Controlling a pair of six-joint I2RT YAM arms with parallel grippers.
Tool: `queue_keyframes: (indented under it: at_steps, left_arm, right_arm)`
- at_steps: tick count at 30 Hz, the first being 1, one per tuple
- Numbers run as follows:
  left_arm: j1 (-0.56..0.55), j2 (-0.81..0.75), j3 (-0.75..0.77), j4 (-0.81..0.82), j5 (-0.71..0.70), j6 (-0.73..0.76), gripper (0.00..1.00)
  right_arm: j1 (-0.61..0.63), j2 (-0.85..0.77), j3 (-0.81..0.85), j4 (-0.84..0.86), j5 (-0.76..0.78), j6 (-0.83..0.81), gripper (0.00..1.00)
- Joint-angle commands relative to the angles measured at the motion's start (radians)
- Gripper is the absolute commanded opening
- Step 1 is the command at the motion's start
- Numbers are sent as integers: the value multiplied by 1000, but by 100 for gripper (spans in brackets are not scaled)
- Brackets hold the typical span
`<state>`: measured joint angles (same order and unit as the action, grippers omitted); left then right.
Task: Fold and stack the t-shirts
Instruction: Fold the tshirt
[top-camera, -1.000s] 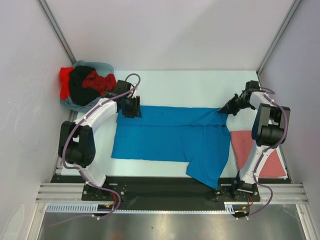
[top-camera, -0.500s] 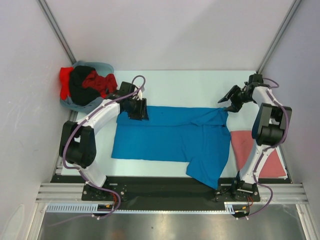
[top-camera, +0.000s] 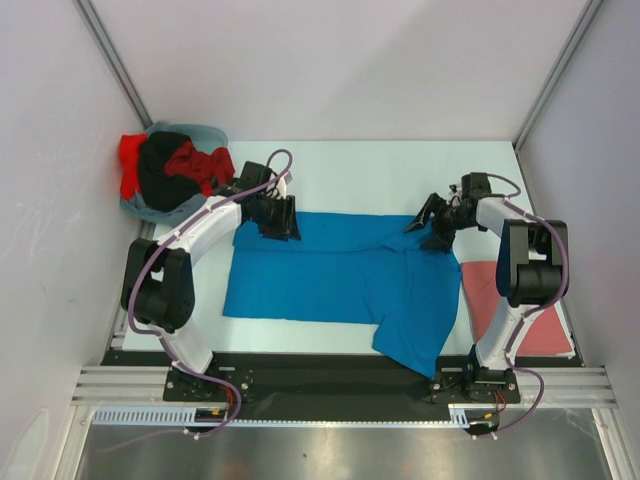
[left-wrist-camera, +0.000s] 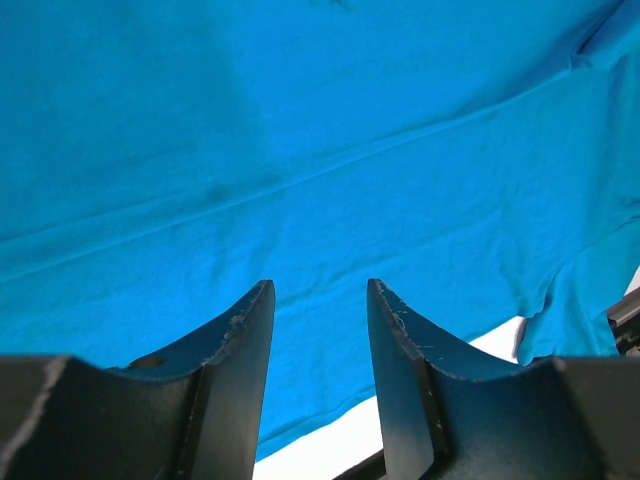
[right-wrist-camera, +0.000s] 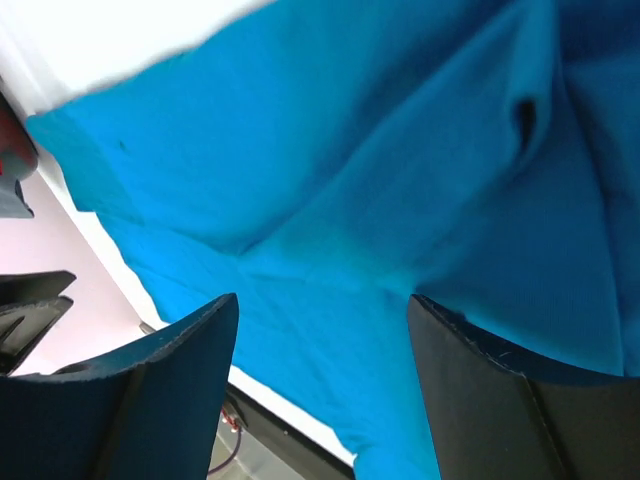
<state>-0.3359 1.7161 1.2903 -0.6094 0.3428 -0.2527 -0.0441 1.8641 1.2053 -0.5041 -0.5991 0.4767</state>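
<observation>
White walls close in three sides of the pale surface (top-camera: 360, 170). The bright blue t-shirt (top-camera: 330, 275) lies spread across the middle, its long side running left to right. One lobe of it reaches down to the near edge, right of centre, and touches the black base rail (top-camera: 300, 375).

We judge that we are laying this shirt flat, and its far side is already folded over onto its middle. The left hand (top-camera: 284, 226) hovers over the shirt's far left corner, its jaws moderately apart and gripping nothing. The right hand (top-camera: 427, 230) hovers over the rumpled far right corner, its jaws wide and gripping nothing as well.

The next move, as we read it, calls for smoothing the creases at that right corner. After that each hand needs to pinch the far hem so the cloth can be carried toward the near edge.

Open room lies mostly along the far edge, where the surface is bare. Toward the near right corner the folded pinkish-red t-shirt (top-camera: 492, 295) lies just beside the blue cloth, so we have little margin there. At the far left corner a grey-blue basket of red and black t-shirts (top-camera: 172, 178) juts past the edge close to the left arm.
</observation>
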Motion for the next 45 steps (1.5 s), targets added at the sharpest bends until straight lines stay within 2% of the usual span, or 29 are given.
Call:
queue_keyframes:
  at_steps: [1, 8, 14, 24, 27, 31, 35, 37, 40, 42, 45]
  left_arm:
    - [-3, -27, 15, -7, 21, 20, 47]
    - [-2, -47, -13, -15, 12, 24, 47]
    - [-2, -38, 0, -18, 19, 27, 47]
    - [0, -16, 4, -16, 45, 35, 47]
    - [0, -13, -3, -13, 55, 35, 47]
    - [1, -18, -16, -10, 56, 41, 47]
    - [14, -13, -25, -4, 67, 41, 47]
    - [18, -4, -22, -1, 76, 41, 47]
    - [23, 8, -13, -1, 94, 36, 47]
    - [24, 16, -3, 0, 101, 36, 47]
    - [24, 20, 4, -1, 104, 38, 47]
  right_arm:
    - [0, 32, 43, 88, -4, -4, 74]
    - [3, 66, 48, 130, -14, 7, 68]
    - [24, 69, 51, 196, -67, 97, 64]
    - [23, 119, 4, 492, -180, 485, 66]
    - [18, 127, 14, 542, -200, 566, 70]
    - [-6, 86, 30, 507, -217, 527, 76]
    - [-43, 70, 77, 351, -275, 390, 78]
    - [-51, 61, 126, 253, -240, 242, 79]
    - [-63, 60, 212, -6, -131, 39, 79]
    - [-72, 32, 221, -40, -55, -25, 79]
    - [-80, 15, 223, -82, 1, -58, 72]
